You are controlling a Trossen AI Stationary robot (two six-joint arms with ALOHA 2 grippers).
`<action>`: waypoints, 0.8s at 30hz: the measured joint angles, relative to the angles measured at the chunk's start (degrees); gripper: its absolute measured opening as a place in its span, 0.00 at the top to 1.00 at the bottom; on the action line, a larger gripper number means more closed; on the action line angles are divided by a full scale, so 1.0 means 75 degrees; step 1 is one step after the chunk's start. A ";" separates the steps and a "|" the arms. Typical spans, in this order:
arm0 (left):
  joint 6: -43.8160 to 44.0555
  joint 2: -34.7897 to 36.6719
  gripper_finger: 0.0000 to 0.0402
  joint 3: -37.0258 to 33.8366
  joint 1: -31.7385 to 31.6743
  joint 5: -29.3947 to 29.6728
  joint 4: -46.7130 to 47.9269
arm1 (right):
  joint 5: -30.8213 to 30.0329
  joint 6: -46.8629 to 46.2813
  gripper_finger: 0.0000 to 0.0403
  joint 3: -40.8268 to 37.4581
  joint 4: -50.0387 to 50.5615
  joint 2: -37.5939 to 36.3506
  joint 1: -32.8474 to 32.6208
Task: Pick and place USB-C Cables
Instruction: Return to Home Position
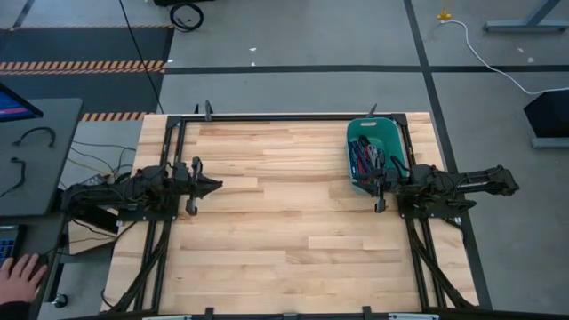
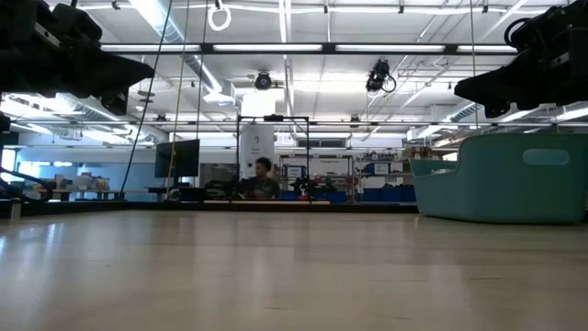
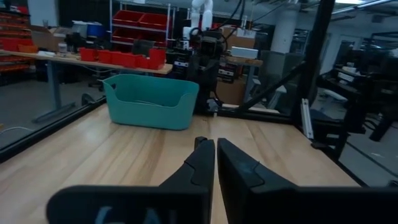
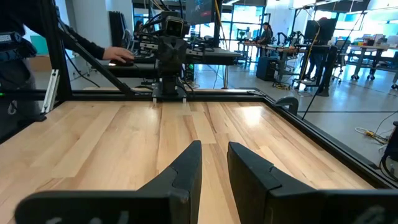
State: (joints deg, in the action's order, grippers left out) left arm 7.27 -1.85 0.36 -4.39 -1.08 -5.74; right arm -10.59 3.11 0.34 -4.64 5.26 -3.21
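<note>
The USB-C cables lie as a heap of teal, red, black and purple bundles inside the teal bin, at the table's far right. The bin shows in the left wrist view, and the cables are hidden behind its wall. My right gripper hovers level just near of the bin, pointing toward the table's left. Its fingers stand a little apart and hold nothing. My left gripper hovers at the left side, pointing right, shut and empty.
Bare wooden tabletop stretches between the two arms. A black frame rail runs along the table's edges. A person's hand rests on a desk beyond the table's left side. People stand at workbenches in the room behind.
</note>
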 joint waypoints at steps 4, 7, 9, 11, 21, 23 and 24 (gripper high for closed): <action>0.0000 -0.0002 0.92 0.0000 0.0099 0.0000 0.0000 | 0.0000 0.0002 0.80 0.0002 0.0000 0.0000 0.0000; 0.0000 -0.0003 0.92 0.0000 0.0103 0.0000 -0.0001 | 0.0000 0.0000 0.80 0.0000 0.0000 0.0000 0.0000; 0.0000 -0.0001 0.92 0.0000 0.0103 0.0000 -0.0002 | 0.0000 0.0000 0.80 0.0002 0.0000 0.0000 0.0000; 0.0000 -0.0003 0.93 0.0000 0.0103 0.0000 0.0000 | 0.0000 0.0001 0.80 0.0002 0.0001 0.0000 0.0000; 0.0000 -0.0003 0.93 0.0000 0.0103 0.0000 0.0000 | 0.0000 0.0003 0.80 0.0002 0.0000 0.0000 0.0000; 0.0000 -0.0003 0.92 0.0000 0.0103 0.0000 0.0000 | 0.0000 0.0001 0.80 0.0002 0.0002 0.0000 0.0000; 0.0000 -0.0003 0.92 0.0000 0.0103 0.0000 0.0000 | -0.0001 0.0002 0.80 0.0002 0.0002 0.0000 0.0000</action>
State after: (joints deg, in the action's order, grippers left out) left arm 7.27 -1.87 0.36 -3.62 -1.08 -5.74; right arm -10.59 3.13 0.36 -4.63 5.26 -3.20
